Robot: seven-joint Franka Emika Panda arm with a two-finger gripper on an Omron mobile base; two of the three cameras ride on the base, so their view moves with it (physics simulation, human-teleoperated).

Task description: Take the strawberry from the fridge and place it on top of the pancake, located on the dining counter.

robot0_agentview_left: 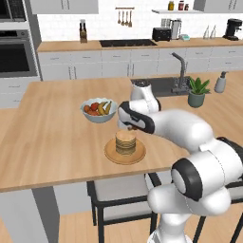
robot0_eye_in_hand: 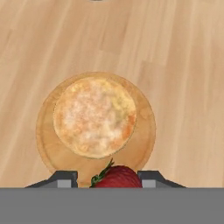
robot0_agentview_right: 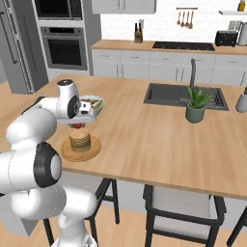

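My gripper [robot0_eye_in_hand: 114, 178] is pinching the strawberry [robot0_eye_in_hand: 117, 177] between its two fingertips [robot0_eye_in_hand: 66, 178]; in the hand view the red berry with its small green top sits tight between them. I hold it in the air above the dining counter [robot0_agentview_left: 57, 142], over the edge of the wooden plate [robot0_eye_in_hand: 46, 144] and just beside the pancake [robot0_eye_in_hand: 95, 116], not yet above the middle of it. In the right base view the strawberry [robot0_agentview_right: 76, 126] is a small red spot under my hand, a little above the pancake [robot0_agentview_right: 80, 139] and apart from it.

The plate [robot0_agentview_left: 112, 155] carries the stack of pancakes [robot0_agentview_left: 126, 142] and nothing more. Near it, further from the counter edge, stands a white bowl [robot0_agentview_left: 98, 116] with fruits inside: I see red round ones and a yellow banana, but the rest I cannot tell exactly. The dark sink [robot0_agentview_right: 164, 94] is set in the counter well apart from the plate; what is inside I cannot tell. A plant in a green pot [robot0_agentview_right: 195, 113] stands just beside the sink. At the left edge of the right base view stands the grey fridge [robot0_agentview_right: 17, 48], with doors closed.
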